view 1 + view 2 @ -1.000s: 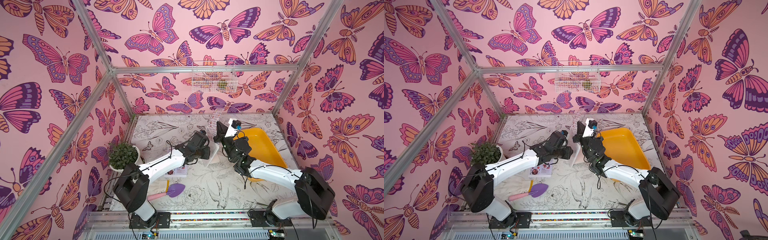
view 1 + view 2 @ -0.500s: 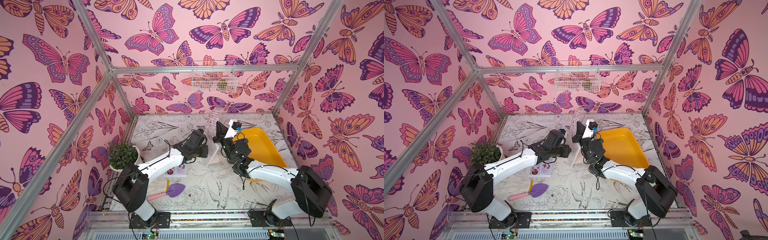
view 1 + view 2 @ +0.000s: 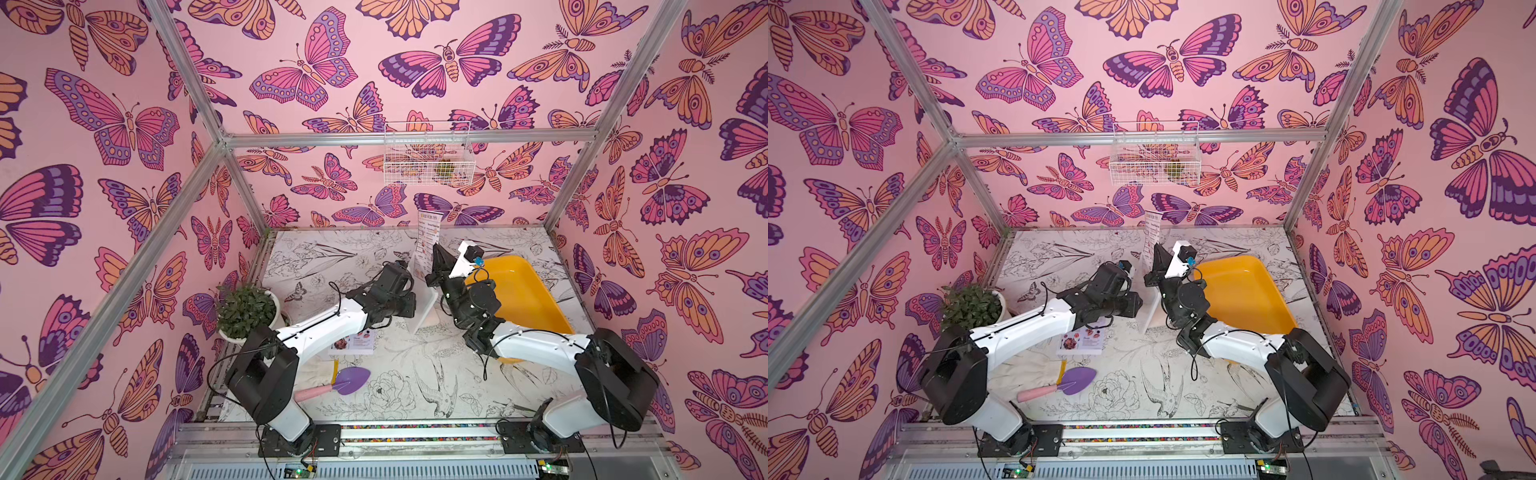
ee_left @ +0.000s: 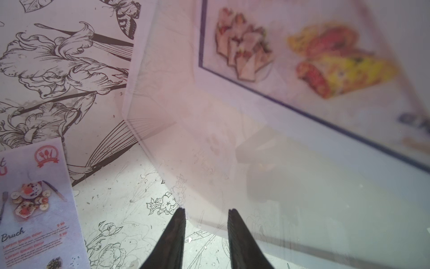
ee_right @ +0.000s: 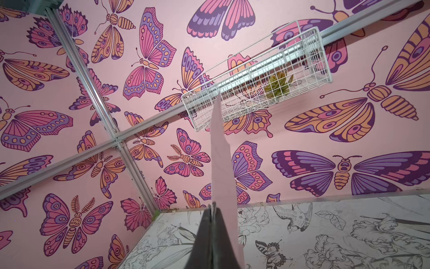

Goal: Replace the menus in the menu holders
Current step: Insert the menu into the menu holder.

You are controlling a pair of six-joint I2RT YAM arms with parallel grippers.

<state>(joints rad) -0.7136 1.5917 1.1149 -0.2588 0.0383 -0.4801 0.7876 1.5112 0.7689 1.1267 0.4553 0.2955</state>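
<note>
The white printed paper menu sheet (image 3: 428,241) stands on end, long axis upright and tipped slightly, its top toward the white wire basket (image 3: 428,153). The right end effector (image 5: 213,207) is clamped on its lower part. Its heading is too small to read; blurred food photos inside a dark blue border show in the left wrist view.

Below it, just beside the yellow plastic tray (image 3: 528,291), leans the clear-white acrylic menu holder (image 3: 426,305). The left end effector (image 4: 206,212) is spread open at its foot.

Farther from the tray, the pale pink menu (image 4: 35,198) lies flat on the bench (image 3: 332,257), reading "Bruch". Beyond are a purple trowel (image 3: 353,380) and a potted plant (image 3: 245,309).
</note>
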